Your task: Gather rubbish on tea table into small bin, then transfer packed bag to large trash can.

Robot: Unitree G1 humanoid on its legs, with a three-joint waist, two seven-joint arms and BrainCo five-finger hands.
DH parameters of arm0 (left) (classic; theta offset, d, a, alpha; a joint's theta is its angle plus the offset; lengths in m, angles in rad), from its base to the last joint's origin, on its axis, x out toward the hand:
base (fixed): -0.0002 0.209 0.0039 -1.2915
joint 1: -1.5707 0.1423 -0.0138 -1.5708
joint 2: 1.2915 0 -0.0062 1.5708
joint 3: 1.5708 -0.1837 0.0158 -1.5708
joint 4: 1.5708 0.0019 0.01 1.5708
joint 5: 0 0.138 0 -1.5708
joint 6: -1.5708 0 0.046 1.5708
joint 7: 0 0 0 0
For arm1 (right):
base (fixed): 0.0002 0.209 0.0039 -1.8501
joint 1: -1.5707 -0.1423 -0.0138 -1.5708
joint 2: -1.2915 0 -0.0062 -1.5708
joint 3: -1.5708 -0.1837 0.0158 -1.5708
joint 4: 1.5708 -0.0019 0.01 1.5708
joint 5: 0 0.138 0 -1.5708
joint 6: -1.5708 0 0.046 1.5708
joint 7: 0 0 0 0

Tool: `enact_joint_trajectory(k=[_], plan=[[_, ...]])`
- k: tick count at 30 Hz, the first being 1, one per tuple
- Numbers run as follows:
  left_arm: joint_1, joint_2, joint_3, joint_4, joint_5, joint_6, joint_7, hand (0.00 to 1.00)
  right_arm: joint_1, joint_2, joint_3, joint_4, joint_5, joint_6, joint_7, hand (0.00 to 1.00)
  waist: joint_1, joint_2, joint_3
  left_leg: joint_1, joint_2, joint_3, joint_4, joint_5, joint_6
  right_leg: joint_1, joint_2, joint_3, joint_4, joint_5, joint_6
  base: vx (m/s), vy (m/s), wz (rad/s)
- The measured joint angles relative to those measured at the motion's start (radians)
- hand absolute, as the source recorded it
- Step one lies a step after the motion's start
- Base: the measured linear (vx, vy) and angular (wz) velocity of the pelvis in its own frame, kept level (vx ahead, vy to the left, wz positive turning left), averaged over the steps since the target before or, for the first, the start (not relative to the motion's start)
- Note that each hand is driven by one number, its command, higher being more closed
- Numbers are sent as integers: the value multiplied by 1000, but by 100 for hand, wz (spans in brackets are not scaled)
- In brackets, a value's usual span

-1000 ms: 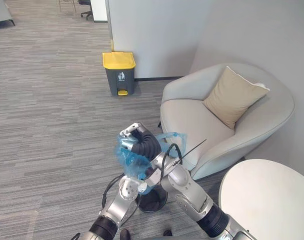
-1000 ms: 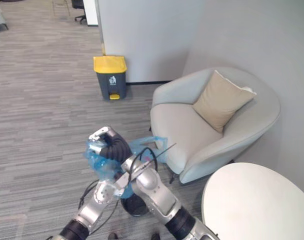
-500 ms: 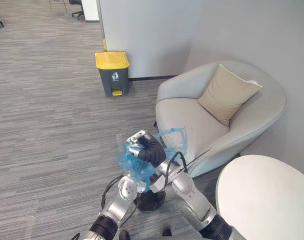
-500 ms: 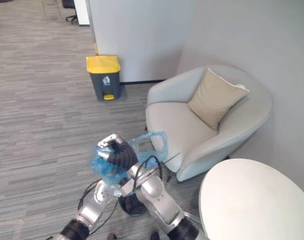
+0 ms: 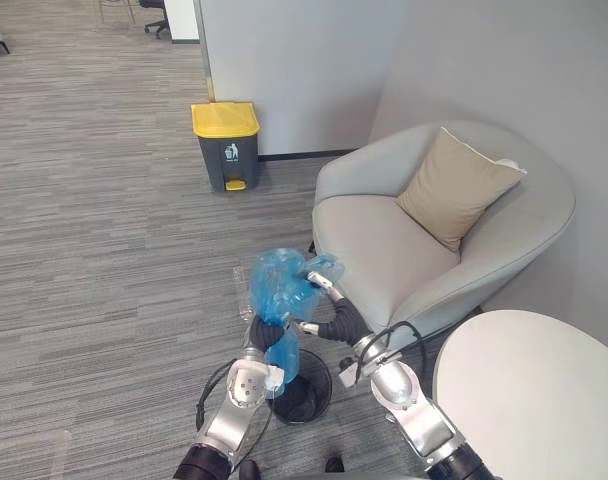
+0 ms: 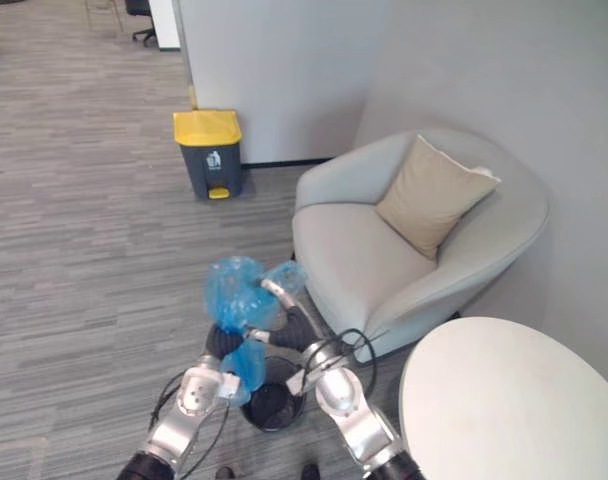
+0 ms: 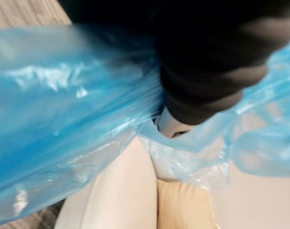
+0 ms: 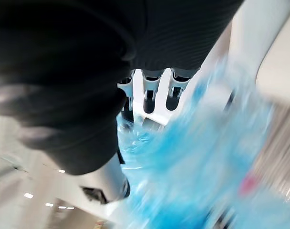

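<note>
A crumpled blue rubbish bag [image 5: 277,285] is held up over the small black bin [image 5: 302,398] on the floor. My left hand [image 6: 221,342] comes up from below and is shut on the bag's gathered neck; the blue plastic [image 7: 64,95] wraps closely round it. My right hand [image 5: 336,312] sits just right of the bag, open, with straight fingers [image 8: 150,93] lying against the plastic [image 8: 207,157]. The large trash can [image 5: 226,145], grey with a yellow lid, stands shut by the far wall.
A pale armchair [image 5: 384,240] with a tan cushion [image 5: 459,185] stands right behind the bag. The round white tea table [image 5: 534,390] is at the lower right. Grey carpet stretches from the bin to the large can.
My right hand has come off the top of the bag, dropped to its right side and opened. The left hand has curled shut on the bag.
</note>
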Motion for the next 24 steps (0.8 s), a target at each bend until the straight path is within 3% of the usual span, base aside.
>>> enact_joint_trajectory(k=[5,8,13,24], plan=[[28,-2,37,1,-4,0,0,100,36,-5,-37,2,-29,0,-25,0,-2,8,6,-1,0,-6,0,0,1,1,0,-7,0,0,0,0,0,3],[46,-5,67,19,-22,0,-2,100,57,65,-117,53,-16,0,-33,0,-1,12,8,0,-3,-14,0,1,2,2,-1,-18,-3,-3,3,-5,7,9],[96,-3,159,75,-75,1,-7,100,61,174,-283,224,132,23,-43,0,0,18,16,3,-8,-21,0,1,1,18,-3,-25,-22,-3,5,8,6,4],[145,-24,285,243,-158,3,-28,100,52,212,-490,688,290,89,-50,0,29,38,47,35,-14,-38,-1,-10,-3,71,-8,-47,-35,-9,13,36,4,5]])
